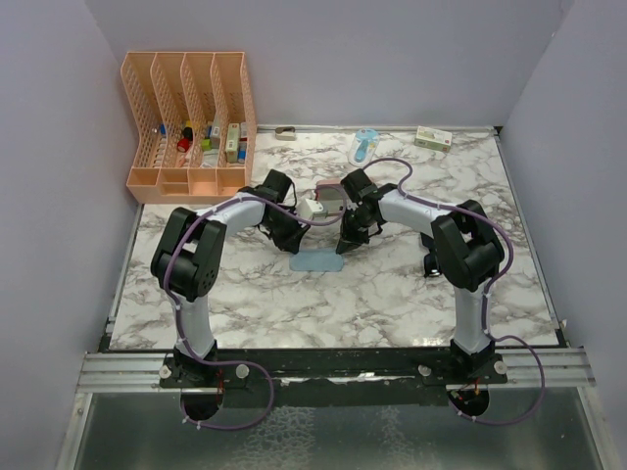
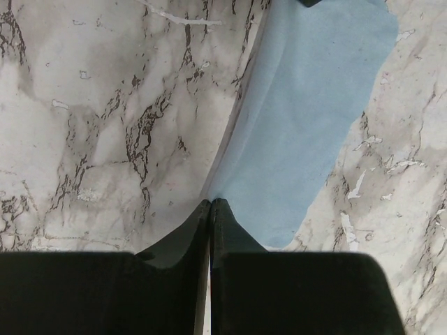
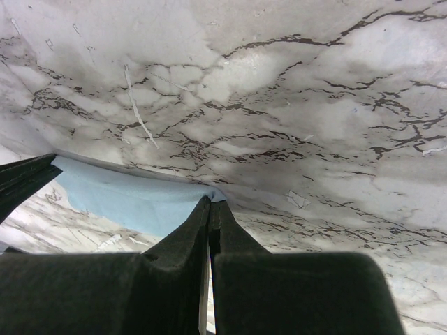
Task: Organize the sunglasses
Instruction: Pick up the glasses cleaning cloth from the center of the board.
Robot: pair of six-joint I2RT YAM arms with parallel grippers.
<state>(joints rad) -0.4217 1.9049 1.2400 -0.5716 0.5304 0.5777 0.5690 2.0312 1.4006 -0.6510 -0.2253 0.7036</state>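
Over the table (image 1: 392, 294), left claw (image 2: 211, 201) and right claw (image 3: 209, 201) pinch the blue cloth (image 2: 307, 125).

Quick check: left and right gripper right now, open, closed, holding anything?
Left gripper: closed, pinching a corner of the light blue cloth.
Right gripper: closed at the cloth's other edge, apparently pinching it too.

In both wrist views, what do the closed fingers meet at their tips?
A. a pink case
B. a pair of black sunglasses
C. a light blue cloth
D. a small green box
C: the left gripper and the right gripper each close on an edge of the light blue cloth, which spreads away from the tips over the marble table.
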